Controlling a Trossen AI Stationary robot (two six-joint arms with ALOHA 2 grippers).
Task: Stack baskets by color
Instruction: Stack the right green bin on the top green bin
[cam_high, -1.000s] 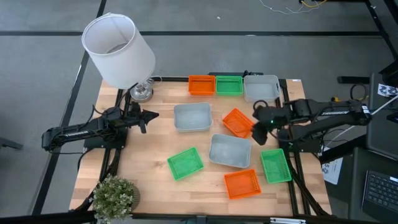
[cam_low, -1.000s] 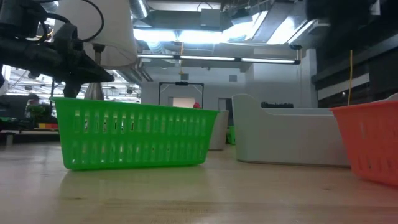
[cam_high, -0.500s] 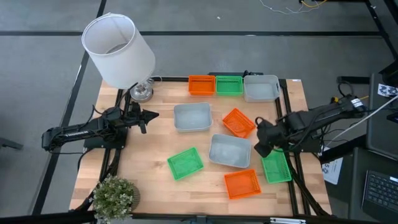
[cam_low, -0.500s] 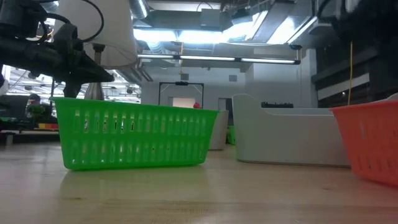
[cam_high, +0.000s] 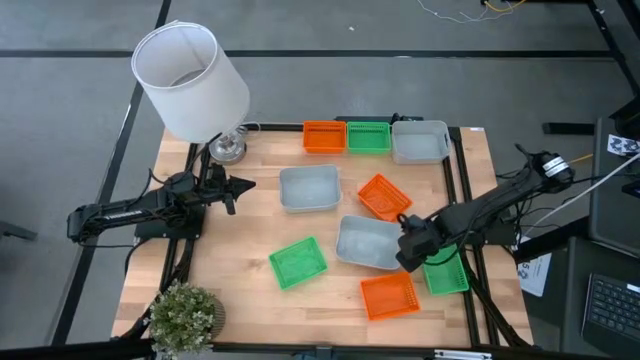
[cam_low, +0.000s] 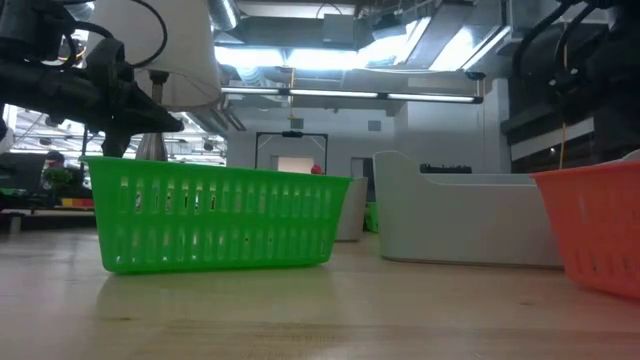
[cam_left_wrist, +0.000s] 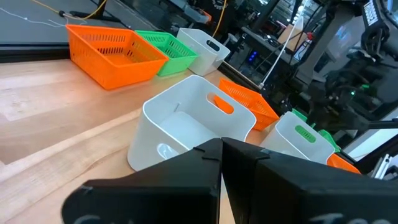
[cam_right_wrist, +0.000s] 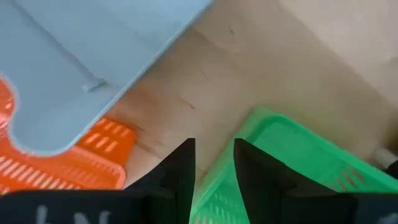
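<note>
Three baskets stand in a row at the far edge: orange (cam_high: 323, 137), green (cam_high: 368, 137) and grey-white (cam_high: 420, 141). Loose on the table are two grey-white baskets (cam_high: 309, 188) (cam_high: 369, 242), a tilted orange one (cam_high: 384, 197), a green one (cam_high: 298, 263), an orange one (cam_high: 389, 295) and a green one (cam_high: 448, 275) near the right edge. My right gripper (cam_high: 412, 252) points down, open, over this last green basket's (cam_right_wrist: 292, 155) left wall. Its fingers (cam_right_wrist: 183, 171) stand on either side of the wall, and no touch shows. My left gripper (cam_high: 243, 183) waits shut at the table's left.
A white lampshade (cam_high: 190, 80) on a lamp stands at the far left corner, and a small potted plant (cam_high: 185, 315) at the near left corner. The grey-white basket (cam_right_wrist: 93, 56) and the orange one (cam_right_wrist: 74, 162) lie close beside my right gripper.
My right gripper has gone from above the tilted orange basket toward the table's near edge and down, rolling its wrist, and now hangs over the right-hand green basket's wall. It has stayed open. No basket has moved.
</note>
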